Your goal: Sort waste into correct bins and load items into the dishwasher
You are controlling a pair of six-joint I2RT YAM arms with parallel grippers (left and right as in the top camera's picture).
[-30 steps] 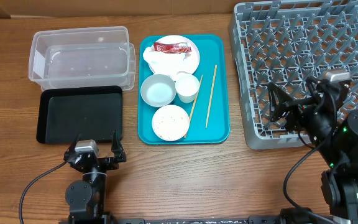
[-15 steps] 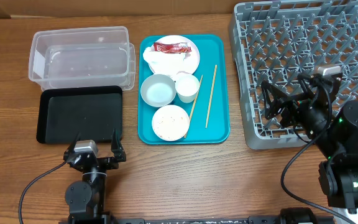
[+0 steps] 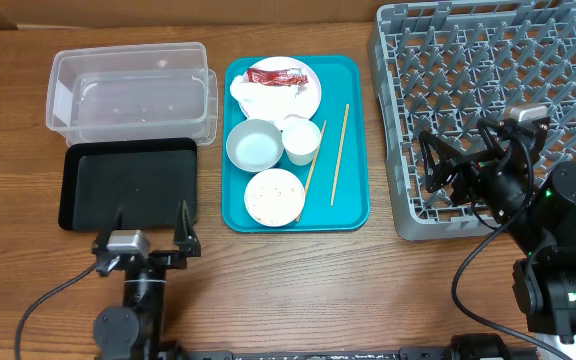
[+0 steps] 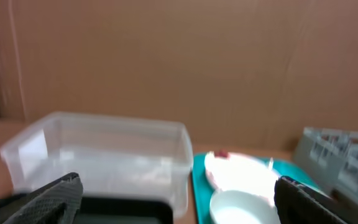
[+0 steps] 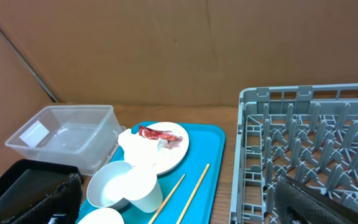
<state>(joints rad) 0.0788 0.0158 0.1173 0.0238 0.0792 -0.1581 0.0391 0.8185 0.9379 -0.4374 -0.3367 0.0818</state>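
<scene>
**Both grippers open and empty, all tableware on the teal tray**

On the brown wooden table [image 3: 368,290], a large teal rectangular plastic tray [image 3: 356,130] lies in the middle and carries all the tableware. At its far end sits the white round plate [image 3: 308,95]. A crumpled white paper napkin [image 3: 261,98] covers the plate's left part, and a small shiny red wrapper [image 3: 276,75] lies at its far edge. Nearer, a grey-white bowl [image 3: 255,146] stands just beside a small white cup [image 3: 302,142] — the two look to be touching. Nearest of all is a pinkish-white bowl [image 3: 274,197], its inside dotted with specks too fine to identify. Two thin wooden chopsticks [image 3: 339,153] lie roughly lengthwise on the tray's right part. The left one passes the cup and ends at the pinkish-white bowl's rim.

Left of the teal tray, a clear rectangular plastic tub [image 3: 128,95] stands at the far side. A shallow black rectangular tray [image 3: 128,187] lies just in front of it. To the right is the large grey plastic dish rack [image 3: 488,80], a square grid of upright pegs.

The left gripper [image 3: 151,228] hangs at the near edge of the black tray, its fingers spread wide and holding nothing. The right gripper [image 3: 458,160] hovers over the rack's left part — its jaws are wide apart too, and empty. In each wrist view the fingers show only at the bottom corners.
</scene>
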